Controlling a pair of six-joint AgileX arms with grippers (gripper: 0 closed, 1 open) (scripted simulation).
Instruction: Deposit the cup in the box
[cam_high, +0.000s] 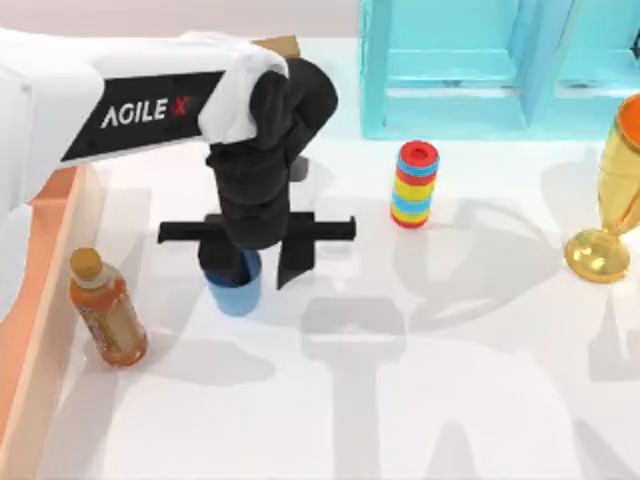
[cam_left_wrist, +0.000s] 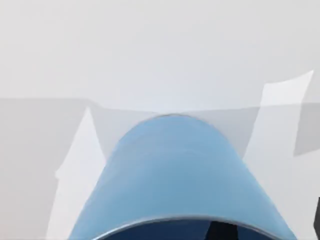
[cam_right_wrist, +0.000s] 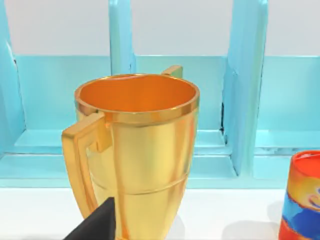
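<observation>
The small blue cup (cam_high: 238, 292) stands upright on the white table, left of centre. My left gripper (cam_high: 260, 268) hangs straight down over it and is open. One finger (cam_high: 226, 264) dips at the cup's mouth, and the other finger (cam_high: 296, 262) stands outside, to the cup's right and apart from its wall. In the left wrist view the cup (cam_left_wrist: 180, 175) is very close, with a dark fingertip (cam_left_wrist: 221, 233) inside its rim. The salmon-pink box (cam_high: 48, 300) runs along the table's left edge, to the left of the cup. My right gripper (cam_right_wrist: 97, 225) faces the gold goblet.
An orange drink bottle (cam_high: 105, 310) stands between the cup and the box wall. A striped multicolour cylinder (cam_high: 414, 184) stands right of centre. The gold goblet (cam_high: 610, 200) is at the far right, with the light-blue shelf frame (cam_high: 470, 70) behind it.
</observation>
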